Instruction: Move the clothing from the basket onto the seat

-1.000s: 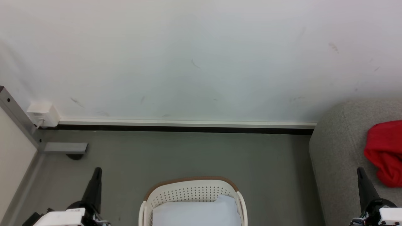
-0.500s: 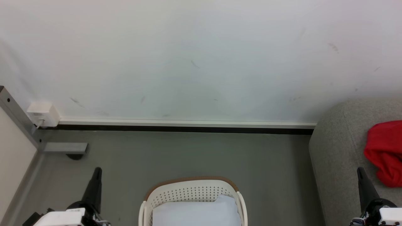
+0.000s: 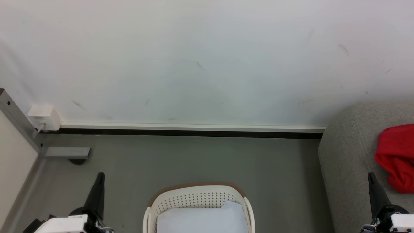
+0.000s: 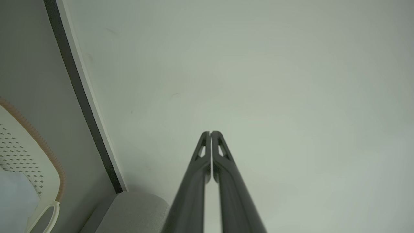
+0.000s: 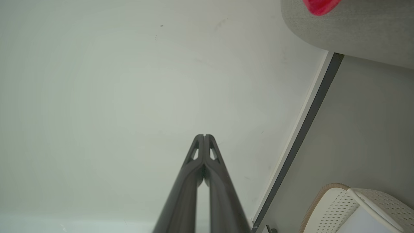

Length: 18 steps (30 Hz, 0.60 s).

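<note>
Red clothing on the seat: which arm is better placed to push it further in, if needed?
Right, probably. The right tool shows against the seat, just beside the clothing. The left tool is on the far side of the basket, much farther off. Both tools are shut and empty.

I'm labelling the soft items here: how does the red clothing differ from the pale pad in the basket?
The clothing is bright red and crumpled; the pad is pale bluish-white and smooth. The clothing lies on the grey seat at the right; the pad sits inside the white basket on the floor. Both look soft.
</note>
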### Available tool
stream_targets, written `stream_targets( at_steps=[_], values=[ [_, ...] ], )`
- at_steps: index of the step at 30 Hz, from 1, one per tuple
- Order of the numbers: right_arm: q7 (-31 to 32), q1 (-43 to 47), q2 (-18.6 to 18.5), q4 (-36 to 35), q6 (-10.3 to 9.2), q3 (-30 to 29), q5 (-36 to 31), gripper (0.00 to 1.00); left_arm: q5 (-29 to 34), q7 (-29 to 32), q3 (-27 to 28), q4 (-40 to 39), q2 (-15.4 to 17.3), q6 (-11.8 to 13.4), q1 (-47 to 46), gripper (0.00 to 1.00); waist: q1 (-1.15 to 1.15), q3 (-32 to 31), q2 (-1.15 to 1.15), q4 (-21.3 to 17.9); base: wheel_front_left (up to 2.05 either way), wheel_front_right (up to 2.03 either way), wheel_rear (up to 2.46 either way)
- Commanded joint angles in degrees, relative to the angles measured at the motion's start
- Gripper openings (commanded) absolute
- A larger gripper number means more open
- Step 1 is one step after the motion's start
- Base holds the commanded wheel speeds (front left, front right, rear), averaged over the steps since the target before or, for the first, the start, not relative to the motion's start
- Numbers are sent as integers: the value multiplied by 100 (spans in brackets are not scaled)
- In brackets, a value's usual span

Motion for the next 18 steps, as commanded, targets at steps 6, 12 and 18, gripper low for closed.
stream_targets(
  at_steps=[6, 12, 18],
  values=[
    [11, -69, 6, -17, -12, -27, -46, 0, -79, 22, 11, -15, 13, -27, -39, 0, 0, 0, 0, 0, 0, 0, 0],
    [13, -69, 6, -17, -12, -28, -46, 0, -79, 22, 10, -16, 13, -27, -39, 0, 0, 0, 0, 0, 0, 0, 0],
    [15, -69, 6, -16, -12, -29, -46, 0, -79, 22, 10, -16, 13, -27, -39, 0, 0, 0, 0, 0, 0, 0, 0]
  ],
)
